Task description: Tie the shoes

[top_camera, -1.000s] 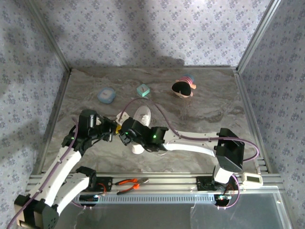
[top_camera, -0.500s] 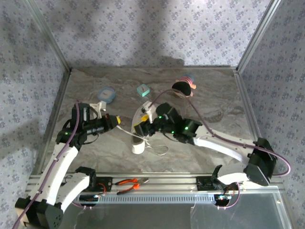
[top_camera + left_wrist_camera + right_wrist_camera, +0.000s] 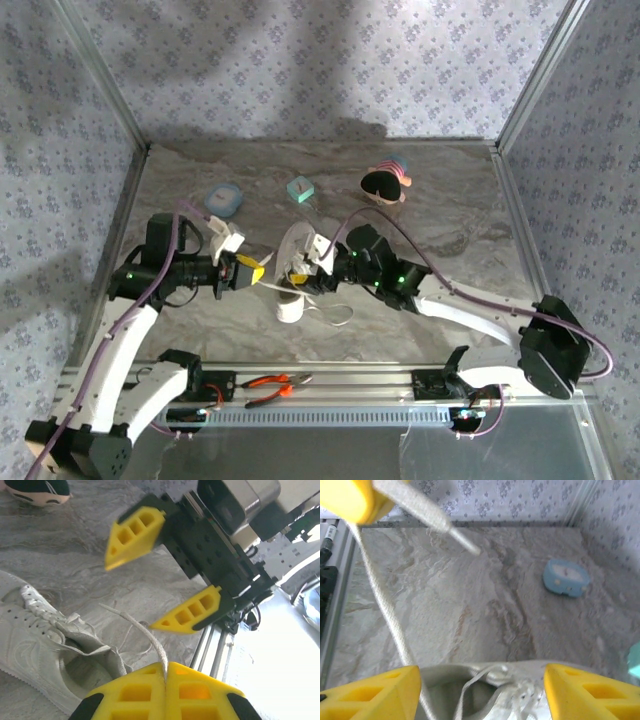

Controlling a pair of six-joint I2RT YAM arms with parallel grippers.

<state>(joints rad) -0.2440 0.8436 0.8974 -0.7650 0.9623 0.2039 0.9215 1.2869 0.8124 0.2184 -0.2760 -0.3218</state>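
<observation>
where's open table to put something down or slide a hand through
Widest patch: the right of the table, between the dark round object, the right wall and the right arm. Also a strip along the back wall behind the blue disc and teal box. Crowded: the middle, where the left claw, holding a lace, and the right claw flank the sneaker.

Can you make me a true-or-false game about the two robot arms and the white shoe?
1. The left gripper is pinching a white lace. True.
2. The right gripper is squeezed shut. False: its yellow fingers stand wide apart.
3. The sneaker is black. False: it is white.
4. A light blue round thing lies on the table. True.
</observation>
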